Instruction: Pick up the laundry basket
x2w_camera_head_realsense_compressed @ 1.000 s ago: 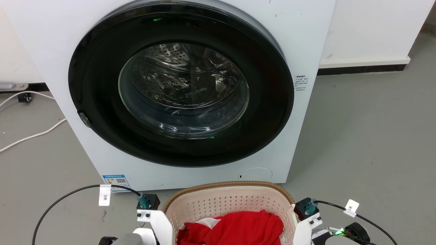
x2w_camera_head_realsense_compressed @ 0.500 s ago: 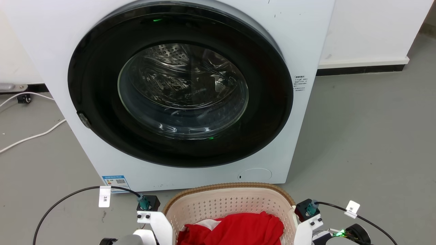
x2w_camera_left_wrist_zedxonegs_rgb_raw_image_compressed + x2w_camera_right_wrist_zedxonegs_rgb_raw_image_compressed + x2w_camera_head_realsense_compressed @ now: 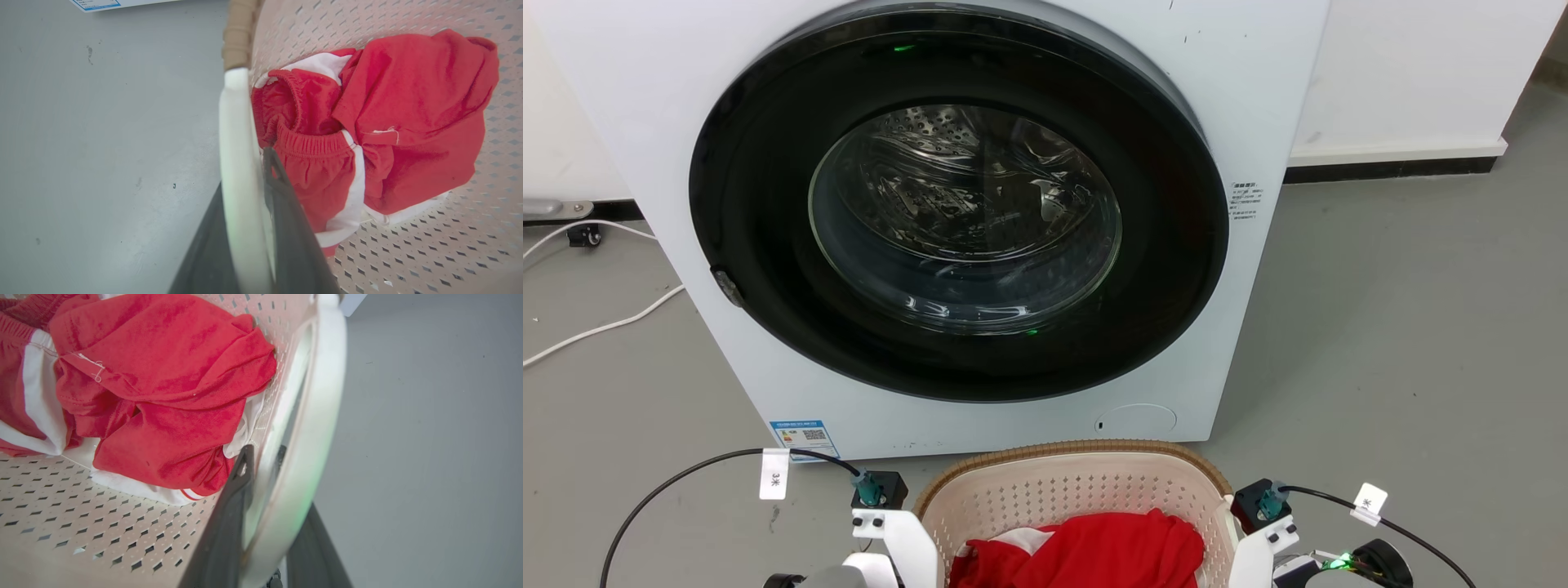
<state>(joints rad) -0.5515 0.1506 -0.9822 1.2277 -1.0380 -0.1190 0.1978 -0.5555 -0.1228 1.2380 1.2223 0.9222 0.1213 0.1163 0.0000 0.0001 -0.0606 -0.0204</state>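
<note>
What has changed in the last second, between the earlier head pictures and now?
The laundry basket, held by the left gripper and right gripper on its white handles, slipped slightly down the head view. The grip, the red clothes and the washing machine stayed as they were.

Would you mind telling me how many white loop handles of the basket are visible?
2. One handle is held in the left gripper; the other handle, across the laundry basket, in the right gripper.

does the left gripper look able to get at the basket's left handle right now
Likely yes: the left gripper's fingers sit either side of the basket's white handle, with nothing in between.
</note>
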